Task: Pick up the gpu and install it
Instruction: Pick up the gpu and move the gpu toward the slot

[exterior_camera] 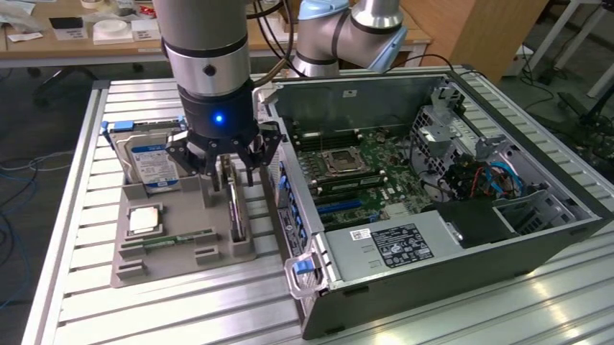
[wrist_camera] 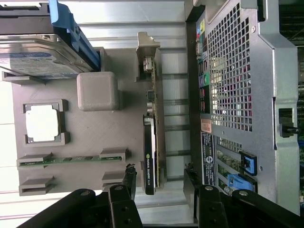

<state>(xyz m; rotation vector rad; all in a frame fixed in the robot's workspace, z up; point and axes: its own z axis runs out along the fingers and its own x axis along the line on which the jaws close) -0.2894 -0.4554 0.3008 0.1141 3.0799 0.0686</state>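
The gpu (exterior_camera: 236, 212) stands on its edge in a slot at the side of the grey holder tray (exterior_camera: 192, 208) nearest the computer case. It is a thin black card with a brownish board edge and a silvery end bracket. My gripper (exterior_camera: 230, 180) hangs just above its near half, open, with nothing gripped. In the wrist view the gpu (wrist_camera: 150, 152) runs straight between my two black fingers (wrist_camera: 129, 175), and my gripper (wrist_camera: 159, 172) straddles its near end without touching it. The open computer case (exterior_camera: 432, 180) lies beside the tray, its motherboard (exterior_camera: 355, 169) exposed.
The tray also holds a silver hard drive with a blue label (exterior_camera: 154, 162), a CPU (exterior_camera: 146, 219) and a green RAM stick (exterior_camera: 177, 239). The case's perforated rear wall (wrist_camera: 237, 71) stands close beside the gpu. Everything rests on a slatted aluminium table (exterior_camera: 192, 316).
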